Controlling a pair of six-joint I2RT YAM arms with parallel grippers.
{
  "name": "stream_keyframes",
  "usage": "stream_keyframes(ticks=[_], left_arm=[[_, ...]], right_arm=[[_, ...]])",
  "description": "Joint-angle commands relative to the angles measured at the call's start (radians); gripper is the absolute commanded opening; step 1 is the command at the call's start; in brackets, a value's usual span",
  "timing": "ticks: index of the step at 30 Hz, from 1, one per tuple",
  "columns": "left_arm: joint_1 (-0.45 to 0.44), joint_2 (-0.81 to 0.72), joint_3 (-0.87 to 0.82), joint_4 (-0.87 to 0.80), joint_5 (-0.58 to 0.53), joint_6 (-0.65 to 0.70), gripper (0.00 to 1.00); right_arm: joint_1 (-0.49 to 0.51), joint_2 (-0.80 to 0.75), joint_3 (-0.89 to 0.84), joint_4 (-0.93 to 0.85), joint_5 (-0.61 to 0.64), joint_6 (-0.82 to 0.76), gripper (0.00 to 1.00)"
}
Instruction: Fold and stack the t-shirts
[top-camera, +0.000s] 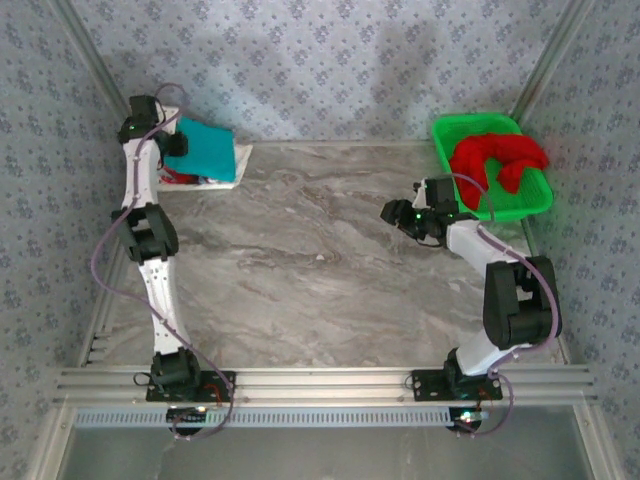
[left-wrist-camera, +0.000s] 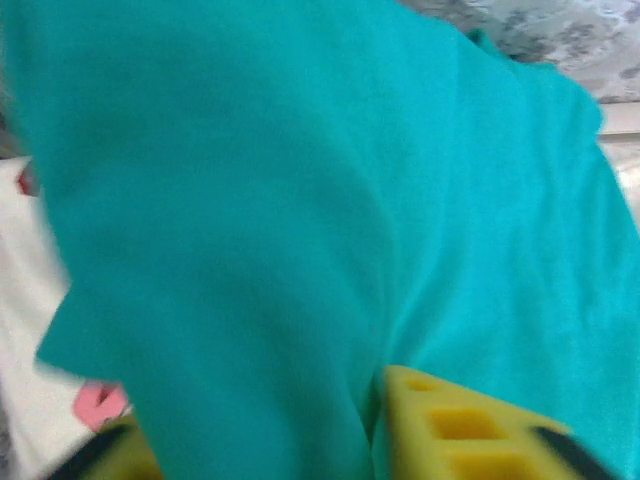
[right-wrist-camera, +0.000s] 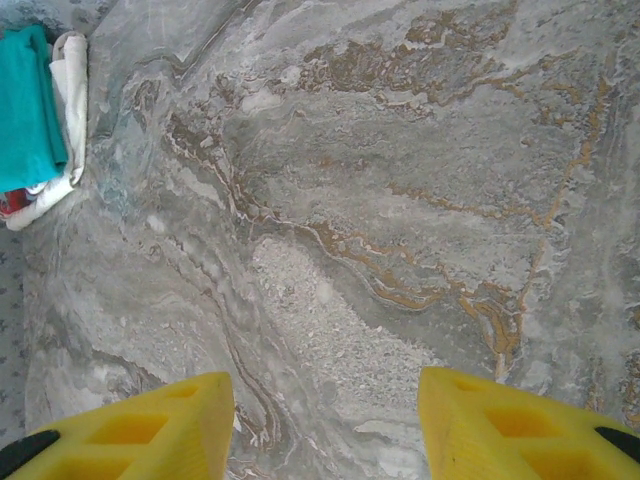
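Beneath left gripper (top-camera: 175, 148): top t-shirt (top-camera: 210, 150) on lower t-shirt (top-camera: 238, 166). Behind right gripper (right-wrist-camera: 325, 385), rightward: third t-shirt (top-camera: 495, 155) in basket (top-camera: 478, 124).

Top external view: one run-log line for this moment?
left pincer: open at teal t-shirt atop white t-shirt | right pincer: open, empty, above table | red t-shirt: bunched in green basket

Readable text: none; no word, number or brand can be made out.
White t-shirt (left-wrist-camera: 28, 420): lies under the teal t-shirt (left-wrist-camera: 320, 200) at the far left corner of the tabletop (top-camera: 330, 260). A scrap of red-pink print (left-wrist-camera: 100, 403) shows at its edge, too blurred and too partial to read.
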Motion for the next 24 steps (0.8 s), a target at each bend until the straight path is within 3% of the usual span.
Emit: stream_keyframes(ticks=[1,3,7,11,13,16,21,24], left_arm=[[-0.001,-0.003,0.030,0.033,-0.091,-0.010,0.98],[0.002,-0.024,0.039,0.024,-0.156,-0.049,0.98],[0.045,-0.131,0.039,-0.018,-0.108,-0.114,0.98],[0.060,-0.328,-0.112,-0.019,-0.269,-0.066,0.98],[0.088,-0.469,-0.304,0.048,-0.208,-0.071,0.98],[0.142,-0.734,-0.710,0.291,-0.126,-0.180,0.98],[0.158,-1.124,-1.268,0.561,-0.096,-0.363,0.98],[0.130,-1.343,-1.567,0.709,-0.053,-0.440,0.98]], right_arm=[[0.016,0.002,0.049,-0.027,0.005,-0.002,0.54],[0.024,0.007,0.069,-0.037,0.002,-0.012,0.54],[0.036,0.001,0.098,-0.049,0.020,-0.036,0.55],[0.038,-0.009,0.118,-0.049,0.031,-0.059,0.55],[0.039,-0.017,0.120,-0.050,0.048,-0.085,0.56],[0.044,-0.035,0.109,-0.042,0.106,-0.146,0.56],[0.055,-0.100,0.058,0.013,0.255,-0.247,0.64],[0.077,-0.196,-0.018,0.075,0.397,-0.326,0.91]])
